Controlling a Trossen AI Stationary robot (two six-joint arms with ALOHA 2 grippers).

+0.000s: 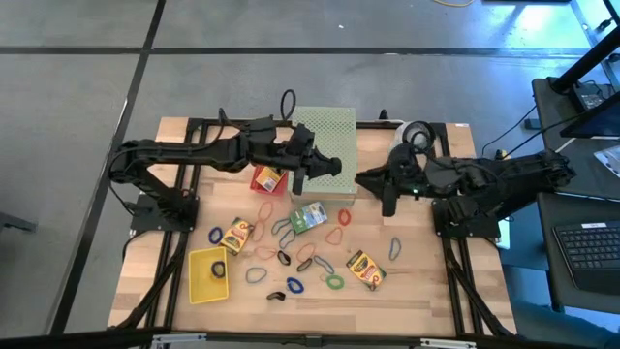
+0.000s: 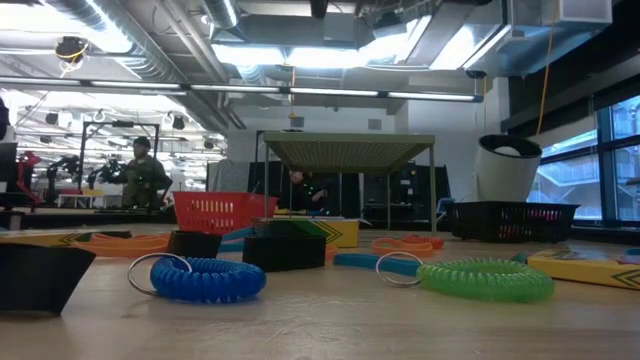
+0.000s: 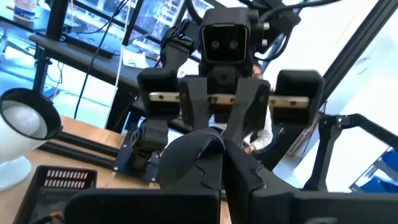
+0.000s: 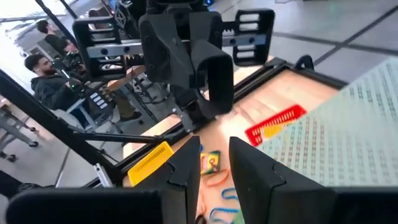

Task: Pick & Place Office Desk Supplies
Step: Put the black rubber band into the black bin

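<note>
Above the far middle of the wooden tabletop (image 1: 417,291), both grippers hover: left gripper (image 1: 302,182) fingers pressed together on a small black item, right gripper (image 1: 387,204) fingers empty and slightly parted. Coloured rubber-band loops (image 1: 334,281) and yellow-and-green card boxes (image 1: 308,217) lie scattered nearer. Next, the right gripper probably takes the black item from the left.

Pale wooden counter (image 1: 426,281) strewn with blue, green, orange and red rubber-band loops (image 1: 295,285), yellow-and-green card boxes (image 1: 366,269), a yellow tray (image 1: 197,276), beside a pale green perforated box (image 1: 327,131) and a red basket (image 1: 267,178).
</note>
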